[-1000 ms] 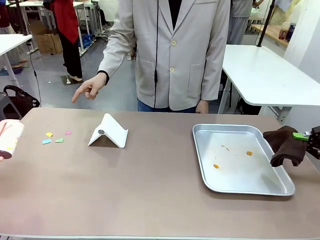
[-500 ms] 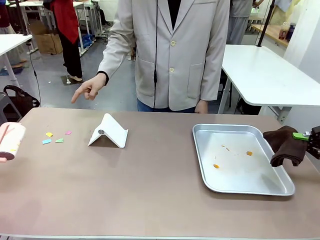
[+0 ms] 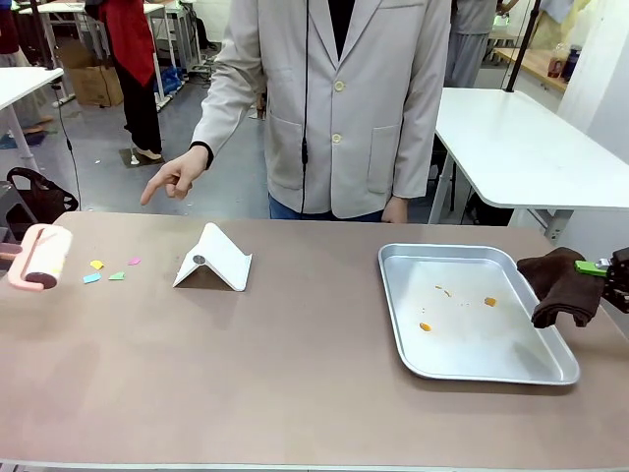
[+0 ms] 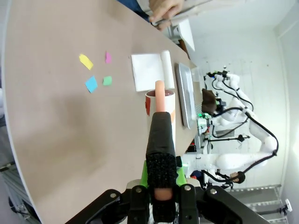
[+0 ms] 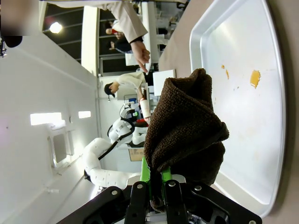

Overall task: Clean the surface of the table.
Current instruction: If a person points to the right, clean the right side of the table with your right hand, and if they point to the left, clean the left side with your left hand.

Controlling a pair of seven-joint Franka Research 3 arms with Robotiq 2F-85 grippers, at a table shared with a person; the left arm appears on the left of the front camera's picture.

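While the wide, matte taupe-brown surface (image 3: 295, 393) spreads rigid and smooth beneath everything, it needs no gripping, I'd say. The left end effector (image 4: 161, 173) is clamped on the handle of a pink lint roller (image 3: 39, 258) near coloured paper scraps (image 3: 106, 270), and the right end effector (image 5: 156, 184) on a soft brown terry cloth (image 3: 558, 287).

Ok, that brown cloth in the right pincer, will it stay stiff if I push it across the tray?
Probably floppy: the brown cloth droops in folds from the right pincer, so it should bunch rather than push flat. Its looped pile looks grippy, likely dragging on the tray rather than sliding.
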